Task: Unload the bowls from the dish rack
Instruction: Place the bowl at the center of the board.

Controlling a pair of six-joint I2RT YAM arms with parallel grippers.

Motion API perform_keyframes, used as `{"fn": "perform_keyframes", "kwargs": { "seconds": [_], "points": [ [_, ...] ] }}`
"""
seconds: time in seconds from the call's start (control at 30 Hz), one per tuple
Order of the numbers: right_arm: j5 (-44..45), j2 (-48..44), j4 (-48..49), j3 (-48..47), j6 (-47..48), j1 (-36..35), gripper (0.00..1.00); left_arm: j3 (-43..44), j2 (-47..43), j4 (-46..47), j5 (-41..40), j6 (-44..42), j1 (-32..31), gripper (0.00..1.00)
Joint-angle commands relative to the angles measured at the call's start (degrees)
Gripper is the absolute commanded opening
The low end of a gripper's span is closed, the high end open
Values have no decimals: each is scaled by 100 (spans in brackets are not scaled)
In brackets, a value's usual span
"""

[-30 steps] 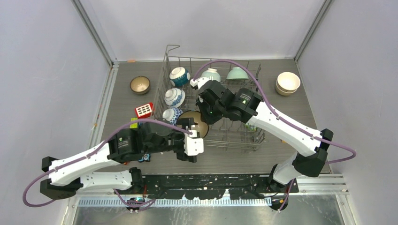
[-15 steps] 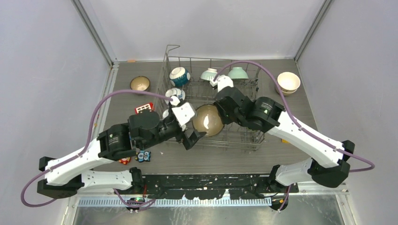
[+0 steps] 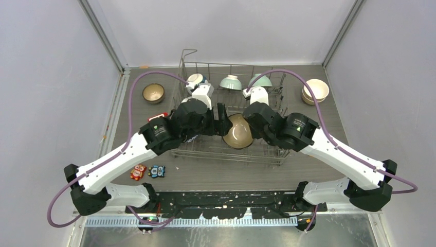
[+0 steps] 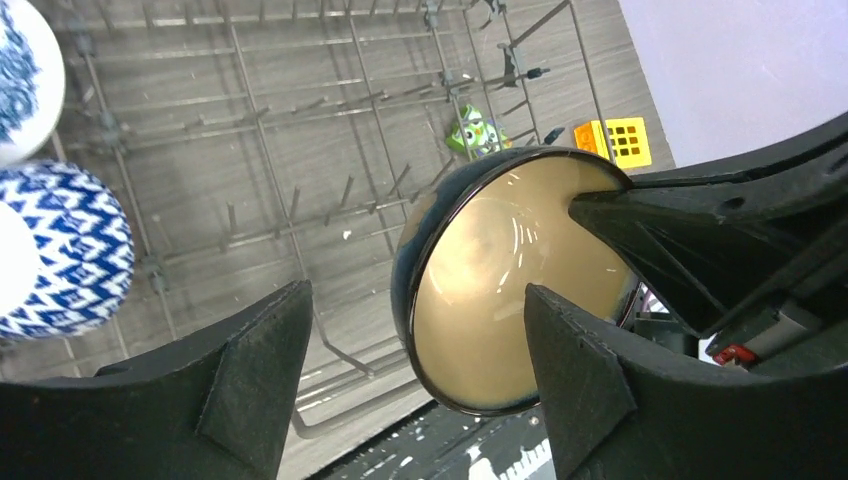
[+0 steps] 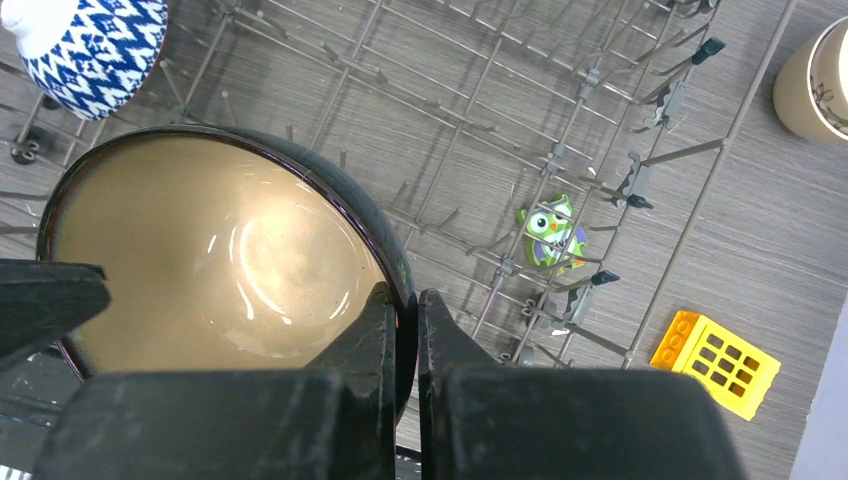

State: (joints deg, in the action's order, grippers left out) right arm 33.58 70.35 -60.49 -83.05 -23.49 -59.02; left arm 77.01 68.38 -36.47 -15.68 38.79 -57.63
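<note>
A dark bowl (image 3: 237, 133) with a glossy beige inside is tipped on its side in the air above the dish rack (image 3: 226, 154). Its open face turns toward the arms' bases.

The right gripper (image 5: 405, 300) holds it. The two black fingers are pinched almost together on the rim, one inside the bowl and one outside.

The left gripper (image 4: 415, 300) faces it from the other side with its fingers spread wide and nothing in its grasp. In the left wrist view the dark bowl (image 4: 490, 290) sits between those fingers, close to the right-hand one. It is not clear whether that finger touches the rim.

Below both grippers lie the grey wires and upright tines of the dish rack (image 5: 560, 150). A blue-and-white bowl (image 5: 90, 40) stands in the rack under the left gripper, well to the left of the right one. Two mint bowls (image 3: 230, 82) rest in the far row of the rack, past both grippers.

On the table (image 3: 308, 128), stacked cream bowls (image 3: 315, 91) sit outside the rack, beyond the right gripper and to its right. A brown bowl (image 3: 153, 93) sits outside the rack, to the left of the left gripper.

A green owl toy (image 5: 548, 237) lies under the rack wires to the right of the right gripper. A yellow block (image 5: 715, 362) lies further right, outside the rack.
</note>
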Motion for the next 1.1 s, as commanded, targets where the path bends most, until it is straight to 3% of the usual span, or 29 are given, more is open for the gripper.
{"fn": "perform_keyframes", "kwargs": {
  "seconds": [0.0,0.33,0.63,1.07],
  "points": [
    [333,-284,550,-124,-504,17,1,32,29,-58,-255,1017,-20,77],
    [425,-122,581,-98,-835,137,1,-92,133,-8,-335,1180,-29,67],
    [-297,-94,826,80,-1010,669,1,-121,66,42,-506,877,-124,74],
    [-588,-61,879,4,-1205,682,1,292,808,-113,-708,516,-209,52]
  ]
}}
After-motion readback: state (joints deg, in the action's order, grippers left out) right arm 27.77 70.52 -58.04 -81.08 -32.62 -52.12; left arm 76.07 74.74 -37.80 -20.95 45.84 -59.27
